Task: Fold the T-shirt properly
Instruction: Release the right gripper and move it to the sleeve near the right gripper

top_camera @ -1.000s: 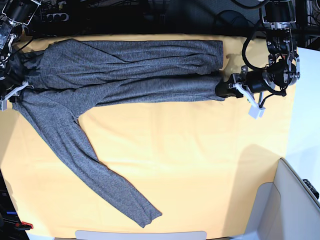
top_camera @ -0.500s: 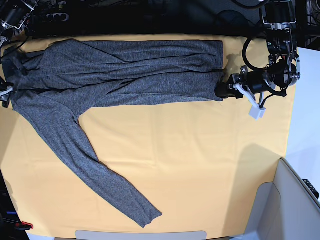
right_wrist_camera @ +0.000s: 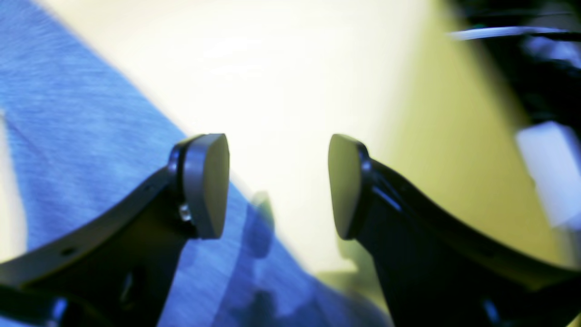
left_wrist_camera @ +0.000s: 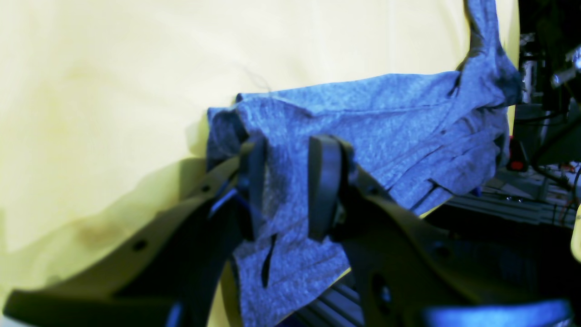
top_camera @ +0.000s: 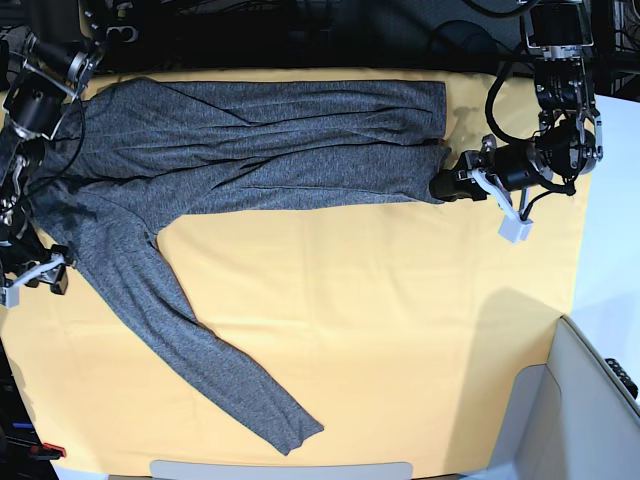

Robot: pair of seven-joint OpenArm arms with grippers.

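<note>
The charcoal-grey T-shirt (top_camera: 250, 150) lies spread along the far side of the yellow table cloth (top_camera: 380, 300). One long sleeve (top_camera: 200, 350) runs diagonally toward the front edge. My left gripper (top_camera: 442, 186) is at the shirt's right end, part open above its hem. In the left wrist view, the left gripper (left_wrist_camera: 288, 186) has shirt fabric (left_wrist_camera: 386, 136) below its parted pads. My right gripper (top_camera: 35, 275) sits at the left table edge beside the sleeve's shoulder. It is open and empty in the right wrist view (right_wrist_camera: 277, 181), with shirt fabric (right_wrist_camera: 68, 113) to its left.
A pale bin (top_camera: 590, 400) stands at the front right corner. A white surface (top_camera: 612, 250) borders the cloth on the right. Dark equipment and cables line the back edge. A small white block (top_camera: 513, 228) hangs off the left arm.
My right gripper has moved from the shirt's shoulder toward the front along the left edge, and now sits open off the fabric. My left gripper stays part open above the hem, almost unmoved.
</note>
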